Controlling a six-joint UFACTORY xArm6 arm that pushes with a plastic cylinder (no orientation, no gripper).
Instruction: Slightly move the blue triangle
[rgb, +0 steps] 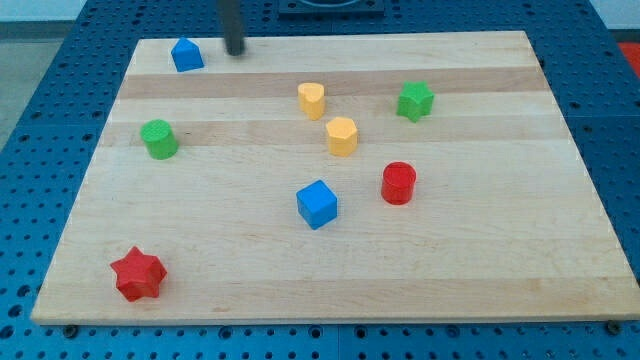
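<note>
You see a wooden board (480, 270) on blue pegboard. There's no pincer here: only a rod, gripping nothing. My tip (236, 51) rests near the board's top edge, just right of the blue triangle (187, 55) by the top-left corner.

rod (232, 20) cut off at top, perhaps blurred

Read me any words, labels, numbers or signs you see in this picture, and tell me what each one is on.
None: no text, number or sign shows on the wooden board, on any of the coloured blocks, on my tip, or on the blue perforated table.
</note>
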